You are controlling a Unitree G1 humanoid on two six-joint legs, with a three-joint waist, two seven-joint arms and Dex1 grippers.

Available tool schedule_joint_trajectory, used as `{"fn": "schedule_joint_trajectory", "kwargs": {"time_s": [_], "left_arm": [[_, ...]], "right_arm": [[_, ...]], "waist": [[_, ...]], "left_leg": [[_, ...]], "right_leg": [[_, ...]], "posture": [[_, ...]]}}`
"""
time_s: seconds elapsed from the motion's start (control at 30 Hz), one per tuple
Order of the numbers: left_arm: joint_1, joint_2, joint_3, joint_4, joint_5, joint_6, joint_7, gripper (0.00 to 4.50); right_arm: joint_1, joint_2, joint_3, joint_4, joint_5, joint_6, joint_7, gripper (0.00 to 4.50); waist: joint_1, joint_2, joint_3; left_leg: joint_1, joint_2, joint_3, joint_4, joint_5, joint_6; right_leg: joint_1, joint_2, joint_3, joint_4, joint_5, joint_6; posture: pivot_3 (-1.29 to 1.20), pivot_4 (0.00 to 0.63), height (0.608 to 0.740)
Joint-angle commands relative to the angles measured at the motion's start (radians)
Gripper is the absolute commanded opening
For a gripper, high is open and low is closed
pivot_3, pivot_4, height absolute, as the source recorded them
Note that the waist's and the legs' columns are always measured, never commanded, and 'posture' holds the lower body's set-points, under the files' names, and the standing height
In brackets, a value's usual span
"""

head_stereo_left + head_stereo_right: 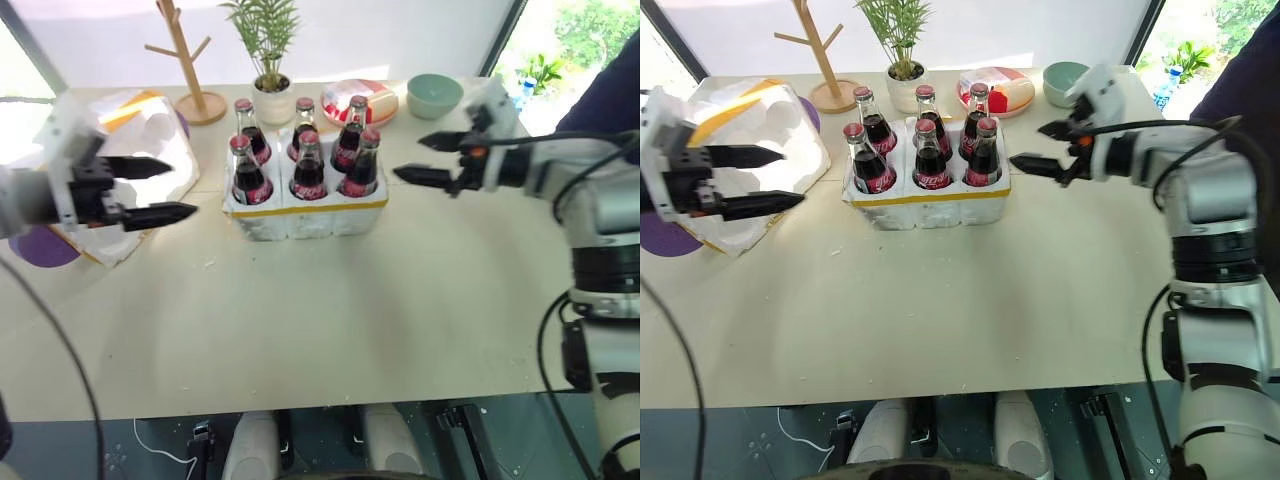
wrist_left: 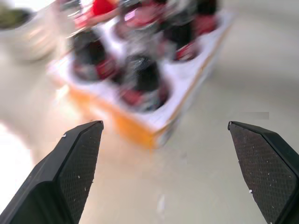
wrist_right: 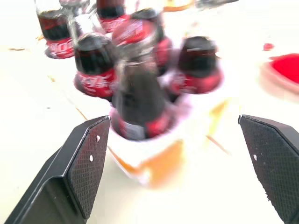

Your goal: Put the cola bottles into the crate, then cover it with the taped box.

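Several cola bottles (image 1: 308,170) with red caps and labels stand upright in the wells of the crate (image 1: 300,222), a low white foam tray with a yellow band, at mid-table. To its left lies the taped box (image 1: 150,130), white foam with yellow tape. My left gripper (image 1: 183,188) hovers open in front of that box, left of the crate, holding nothing. Level with the bottle necks, my right gripper (image 1: 408,158) hangs open and empty just right of the crate. The right wrist view looks at the bottles (image 3: 140,93) between the open fingers (image 3: 88,158).
Behind the crate stand a wooden mug tree (image 1: 190,60), a potted plant (image 1: 268,60), a plate of red and white items (image 1: 360,100) and a pale green bowl (image 1: 434,95). A purple object (image 1: 45,248) lies by the box. Bare tabletop (image 1: 330,310) stretches toward the near edge.
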Motion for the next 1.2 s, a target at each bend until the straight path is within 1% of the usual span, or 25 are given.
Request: {"fn": "schedule_joint_trajectory", "kwargs": {"time_s": [0.03, 0.13, 0.2, 0.27, 0.3, 0.37, 0.43, 0.5, 0.6, 0.63, 0.67, 0.7, 0.77, 0.83, 0.93, 1.0, 1.1, 1.2], "left_arm": [[0.112, 0.083, 0.236, -0.057, 0.034, 0.081, -0.01, 4.5], [0.349, 0.144, 0.558, -0.066, 0.128, 0.175, -0.213, 4.5], [0.527, 0.155, 0.713, -0.04, 0.235, 0.151, -0.343, 4.5], [0.675, 0.159, 0.803, 0.032, 0.342, 0.071, -0.417, 4.5], [0.721, 0.166, 0.821, 0.086, 0.388, 0.021, -0.427, 4.5], [0.763, 0.199, 0.81, 0.22, 0.455, -0.07, -0.411, 4.5], [0.741, 0.244, 0.741, 0.343, 0.469, -0.143, -0.384, 4.5], [0.683, 0.288, 0.639, 0.45, 0.456, -0.212, -0.351, 4.5], [0.512, 0.342, 0.378, 0.58, 0.399, -0.292, -0.291, 4.5], [0.432, 0.344, 0.279, 0.612, 0.39, -0.309, -0.281, 4.5], [0.369, 0.345, 0.206, 0.64, 0.387, -0.324, -0.278, 4.5], [0.274, 0.329, 0.105, 0.669, 0.405, -0.34, -0.278, 4.5], [0.109, 0.296, -0.051, 0.731, 0.448, -0.368, -0.283, 4.5], [-0.048, 0.26, -0.175, 0.8, 0.498, -0.392, -0.292, 4.5], [-0.247, 0.201, -0.306, 0.915, 0.573, -0.424, -0.3, 4.5], [-0.353, 0.159, -0.375, 0.993, 0.621, -0.452, -0.301, 4.5], [-0.458, 0.11, -0.442, 1.09, 0.678, -0.498, -0.293, 4.5], [-0.558, 0.052, -0.481, 1.179, 0.718, -0.518, -0.279, 4.5]], "right_arm": [[-0.008, -0.055, -0.046, -0.053, 0.043, 0.012, 0.047, 4.47], [-0.019, -0.074, -0.048, -0.005, 0.03, -0.012, 0.054, 4.47], [-0.035, -0.072, -0.043, 0.031, 0.022, -0.031, 0.059, 4.47], [-0.052, -0.069, -0.036, 0.065, 0.02, -0.056, 0.079, 4.47], [-0.061, -0.066, -0.032, 0.081, 0.02, -0.066, 0.089, 4.47], [-0.082, -0.06, -0.023, 0.109, 0.017, -0.087, 0.109, 4.47], [-0.105, -0.054, -0.009, 0.135, 0.008, -0.108, 0.125, 4.47], [-0.121, -0.051, 0.002, 0.144, 0.008, -0.118, 0.147, 4.47], [-0.124, -0.07, -0.014, 0.095, 0.065, -0.117, 0.242, 4.47], [-0.122, -0.079, -0.029, 0.069, 0.094, -0.107, 0.273, 4.47], [-0.12, -0.083, -0.04, 0.053, 0.113, -0.098, 0.291, 4.47], [-0.109, -0.098, -0.06, 0.015, 0.152, -0.077, 0.321, 4.47], [-0.083, -0.122, -0.087, -0.046, 0.204, -0.048, 0.353, 4.47], [-0.054, -0.142, -0.107, -0.098, 0.238, -0.026, 0.359, 4.47], [-0.018, -0.166, -0.145, -0.165, 0.294, 0.012, 0.359, 4.47], [-0.002, -0.175, -0.175, -0.202, 0.334, 0.042, 0.347, 4.47], [0.01, -0.181, -0.197, -0.232, 0.362, 0.065, 0.313, 4.47], [0.032, -0.187, -0.215, -0.254, 0.381, 0.075, 0.285, 4.47]], "waist": [[0.0, 0.0, 0.0], [-0.003, 0.0, 0.0], [-0.012, 0.0, 0.0], [-0.015, 0.0, 0.0], [-0.015, 0.001, 0.0], [-0.016, 0.001, 0.0], [-0.016, 0.0, 0.0], [-0.015, 0.0, 0.0], [-0.011, 0.0, 0.0], [-0.011, 0.001, 0.0], [-0.011, 0.001, 0.0], [-0.012, 0.001, 0.0], [-0.01, 0.001, 0.0], [0.002, 0.001, 0.0], [0.006, -0.001, -0.001], [0.008, -0.001, -0.001], [0.01, -0.002, -0.001], [0.012, -0.003, -0.001]], "left_leg": [[0.001, 0.0, 0.0, 0.0, 0.0, 0.0], [0.001, 0.001, 0.002, -0.001, 0.0, 0.0], [0.001, 0.001, 0.003, -0.001, 0.0, 0.0], [0.002, 0.001, 0.003, -0.001, 0.0, -0.001], [0.003, 0.0, 0.003, -0.001, 0.0, -0.001], [0.004, 0.0, 0.003, -0.002, 0.001, -0.002], [0.004, 0.001, 0.003, -0.003, 0.0, 0.0], [0.005, 0.001, 0.003, -0.003, -0.001, 0.001], [0.004, 0.001, 0.003, -0.003, -0.002, 0.002], [0.004, 0.001, 0.003, -0.003, -0.002, 0.002], [0.004, 0.001, 0.004, -0.003, -0.002, 0.003], [0.004, 0.001, 0.004, -0.003, -0.003, 0.003], [0.002, 0.001, 0.004, -0.003, -0.003, 0.003], [0.002, 0.001, 0.004, -0.003, -0.002, 0.003], [0.002, 0.002, 0.004, -0.002, -0.002, 0.003], [0.002, 0.001, 0.004, 0.0, -0.002, 0.003], [0.002, 0.001, 0.004, 0.0, -0.002, 0.004], [0.002, 0.001, 0.004, 0.001, -0.002, 0.004]], "right_leg": [[0.0, 0.0, 0.0, 0.0, 0.0, 0.0], [-0.001, 0.0, 0.0, 0.001, -0.001, -0.002], [-0.001, 0.0, 0.0, 0.001, -0.001, -0.002], [-0.001, -0.001, 0.0, 0.001, -0.002, -0.004], [0.0, -0.001, -0.001, 0.002, -0.003, -0.005], [-0.001, -0.001, -0.001, 0.002, -0.004, -0.006], [0.0, -0.001, -0.001, 0.003, -0.006, -0.01], [-0.001, -0.002, -0.001, 0.004, -0.006, -0.01], [-0.001, -0.003, -0.001, 0.004, -0.006, -0.01], [-0.001, -0.003, -0.001, 0.004, -0.006, -0.01], [-0.001, -0.003, -0.001, 0.004, -0.005, -0.01], [-0.001, -0.002, -0.001, 0.005, -0.005, -0.01], [-0.002, -0.001, -0.001, 0.005, -0.003, -0.006], [-0.003, 0.0, -0.001, 0.006, -0.003, -0.006], [-0.003, 0.001, -0.001, 0.006, -0.003, -0.006], [-0.002, 0.001, -0.001, 0.006, -0.003, -0.005], [-0.002, 0.0, -0.001, 0.006, -0.003, -0.005], [-0.002, 0.0, -0.001, 0.006, -0.003, -0.005]], "posture": [[0.0, 0.15, 0.74], [0.0, 0.15, 0.74], [0.0, 0.15, 0.74], [0.0, 0.15, 0.74], [0.0, 0.15, 0.74], [0.0, 0.15, 0.74], [0.0, 0.15, 0.74], [0.0, 0.15, 0.74], [0.0, 0.15, 0.74], [0.0, 0.15, 0.74], [0.0, 0.15, 0.74], [0.0, 0.15, 0.74], [0.0, 0.15, 0.74], [0.0, 0.15, 0.74], [0.0, 0.15, 0.74], [0.0, 0.15, 0.74], [0.0, 0.15, 0.74], [0.0, 0.15, 0.74]]}}
